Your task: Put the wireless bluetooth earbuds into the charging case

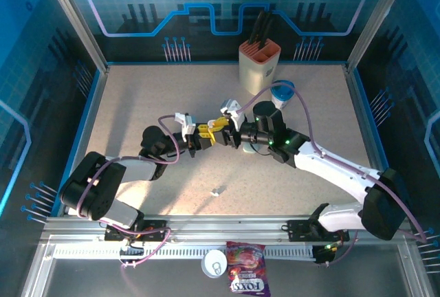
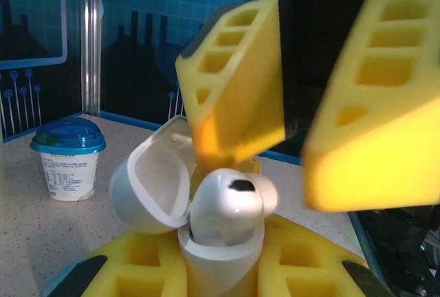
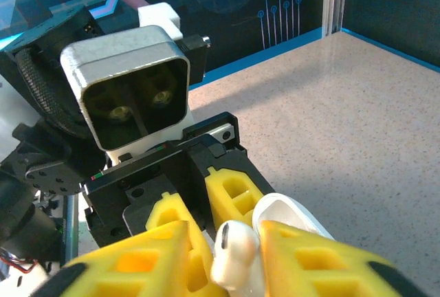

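My left gripper (image 2: 220, 259) is shut on a white charging case (image 2: 214, 269), held upright with its lid (image 2: 148, 183) hinged open to the left. One white earbud (image 2: 230, 204) sits in the case's mouth, its head sticking out. My right gripper (image 2: 299, 125) hovers just above it with its yellow fingers apart. In the right wrist view the earbud (image 3: 234, 249) lies between the spread pads of the right gripper (image 3: 230, 261), beside the lid (image 3: 292, 218). From above, the left gripper (image 1: 204, 139) and right gripper (image 1: 221, 130) meet at mid-table. A small white earbud-like piece (image 1: 218, 190) lies on the table nearer the front.
A knife block (image 1: 259, 60) stands at the back, with a blue-lidded yogurt cup (image 1: 282, 94) beside it; the cup (image 2: 67, 156) also appears left of the case. A candy bag (image 1: 247, 278) and a round white lid (image 1: 214, 264) lie beyond the front rail.
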Motion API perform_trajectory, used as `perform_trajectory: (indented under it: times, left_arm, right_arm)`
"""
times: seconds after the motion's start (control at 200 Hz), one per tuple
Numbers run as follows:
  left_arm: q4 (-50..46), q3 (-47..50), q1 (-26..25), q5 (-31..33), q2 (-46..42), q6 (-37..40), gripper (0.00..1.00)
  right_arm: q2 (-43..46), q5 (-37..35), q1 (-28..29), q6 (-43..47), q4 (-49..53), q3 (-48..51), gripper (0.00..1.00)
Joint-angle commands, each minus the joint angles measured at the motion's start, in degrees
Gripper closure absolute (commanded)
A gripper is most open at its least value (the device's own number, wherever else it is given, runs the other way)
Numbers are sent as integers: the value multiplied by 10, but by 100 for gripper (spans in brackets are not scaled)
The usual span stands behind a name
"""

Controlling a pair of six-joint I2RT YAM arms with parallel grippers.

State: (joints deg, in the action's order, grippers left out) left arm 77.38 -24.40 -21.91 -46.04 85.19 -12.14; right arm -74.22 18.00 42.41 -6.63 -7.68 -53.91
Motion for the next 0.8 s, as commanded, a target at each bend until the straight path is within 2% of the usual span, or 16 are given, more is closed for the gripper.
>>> perform_trajectory:
  times: [0.0,0.165,0.215,0.33,0.61,0.795]
  left_arm:
    - [29,-15,3,2,-14,-4,92]
    - [30,-12,6,4,-12,-2,92]
    - [29,-12,8,3,-12,-2,92]
    - [29,-14,7,1,-10,-2,92]
    - [30,-11,8,-1,-12,0,92]
    - [30,-7,11,2,-14,3,92]
  right_arm:
    - [28,-24,-8,5,4,4,59]
    - [57,-52,-10,24,32,-1,50]
    - [56,-62,-8,31,44,-4,45]
    - [41,-86,4,47,69,-20,41]
    - [0,-149,20,47,101,-55,40]
    - [4,-160,14,44,114,-56,40]
